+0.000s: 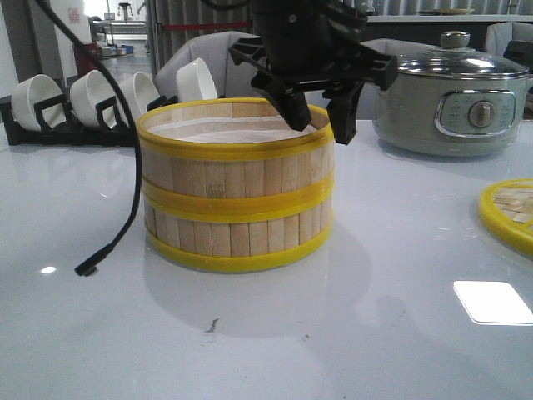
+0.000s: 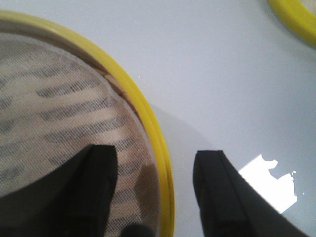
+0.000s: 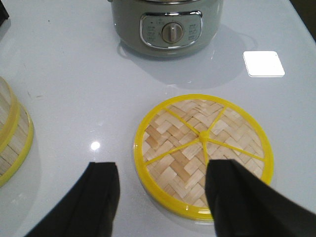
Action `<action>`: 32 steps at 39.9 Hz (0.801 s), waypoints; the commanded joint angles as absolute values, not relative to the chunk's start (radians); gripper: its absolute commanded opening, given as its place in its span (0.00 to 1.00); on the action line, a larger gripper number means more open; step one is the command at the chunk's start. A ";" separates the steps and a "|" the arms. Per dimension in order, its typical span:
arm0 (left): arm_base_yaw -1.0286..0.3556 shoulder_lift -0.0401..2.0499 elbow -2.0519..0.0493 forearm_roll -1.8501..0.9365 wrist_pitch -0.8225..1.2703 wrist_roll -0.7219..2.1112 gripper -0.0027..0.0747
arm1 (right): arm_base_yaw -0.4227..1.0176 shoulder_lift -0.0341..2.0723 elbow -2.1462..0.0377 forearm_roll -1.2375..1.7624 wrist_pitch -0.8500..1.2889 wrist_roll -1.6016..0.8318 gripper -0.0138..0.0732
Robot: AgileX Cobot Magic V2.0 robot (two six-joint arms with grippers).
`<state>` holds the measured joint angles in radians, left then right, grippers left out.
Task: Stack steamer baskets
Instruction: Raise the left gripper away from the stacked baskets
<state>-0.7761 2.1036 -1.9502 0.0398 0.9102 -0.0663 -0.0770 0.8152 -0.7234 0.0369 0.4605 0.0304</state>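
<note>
Two steamer baskets (image 1: 236, 190) are being shown already stacked, one on the other, near the middle of the white table (image 1: 266, 333), their walls lined up so that the yellow rims are meeting flush. The left gripper (image 2: 155, 192) is being held over the far right edge of the upper basket, its jaws set wide apart and straddling the rim (image 2: 158, 143): one finger is hanging inside over the liner (image 2: 54, 113), the other outside over bare table. Nothing is being pinched; whether either finger is touching the rim cannot be told. This straddling pose is judged to belong to setting the upper basket down or letting it go.

The lid (image 3: 203, 152) is being left flat on the table, well apart from the stack on the robot's right side and in front of the electric pot (image 3: 165, 24). The right gripper (image 3: 163, 197) is being held high and still, short of the lid, with its jaws wide and empty.

Each basket is being seen as a round shallow drum of pale upright bamboo slats, bound by glossy yellow plastic bands, with a pale mesh liner through which the slatted floor is showing. The lid is being seen as a flat woven bamboo disc in a yellow ring with yellow spokes.
</note>
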 commanded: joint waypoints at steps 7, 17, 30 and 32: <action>-0.782 2.032 -2.011 0.072 0.895 -0.074 0.58 | -0.079 0.815 -0.760 0.032 0.385 0.034 0.73; -0.777 2.019 -2.015 0.093 0.919 -0.078 0.42 | -0.079 0.815 -0.760 0.032 0.387 0.034 0.73; -0.682 1.918 -2.018 0.109 0.917 -0.079 0.14 | -0.079 0.815 -0.760 0.032 0.390 0.034 0.73; -0.651 1.899 -2.018 0.109 0.919 -0.079 0.14 | -0.079 0.815 -0.760 0.032 0.391 0.034 0.73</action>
